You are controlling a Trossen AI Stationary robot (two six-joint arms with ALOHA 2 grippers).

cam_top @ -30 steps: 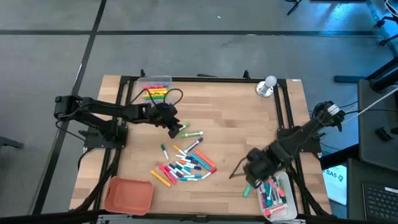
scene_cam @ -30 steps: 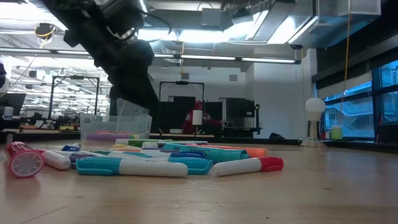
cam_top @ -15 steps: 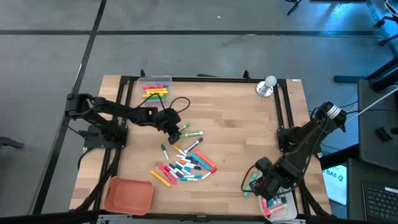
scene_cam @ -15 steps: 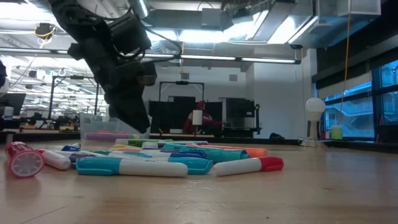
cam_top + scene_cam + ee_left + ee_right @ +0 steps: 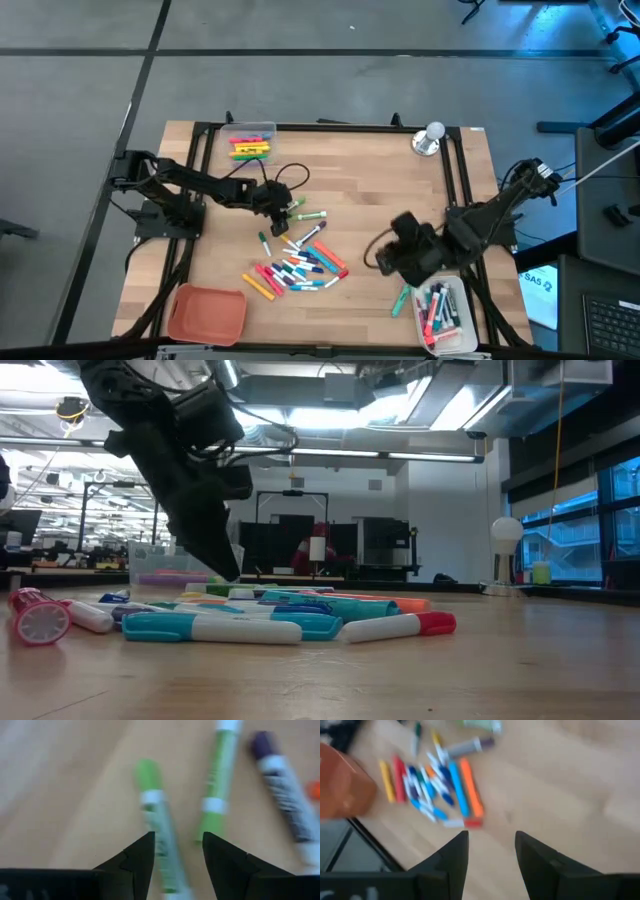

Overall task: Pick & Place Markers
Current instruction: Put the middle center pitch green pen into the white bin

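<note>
Markers (image 5: 298, 264) lie in a loose heap on the table (image 5: 370, 190), centre-left. Two green markers (image 5: 308, 215) sit at the heap's far edge. In the left wrist view one green marker (image 5: 159, 835) runs into the gap between the fingers (image 5: 140, 857); its twin (image 5: 218, 780) lies just beside, a purple-capped one (image 5: 282, 790) further over.

Left gripper (image 5: 283, 207) low over that pair, jaws apart, nothing clamped. Low view: its dark body tips down to the heap's rear.

Right gripper (image 5: 385, 258) hangs over bare wood, well apart from the heap, jaws parted and empty.

Clear tray (image 5: 445, 318) at the right near corner holds markers; a green one (image 5: 401, 299) lies just beside it. Second clear tray (image 5: 250, 140) at the far left holds yellow, orange, pink.

Red bin (image 5: 207, 313) at the near left. Light bulb at the far right.
</note>
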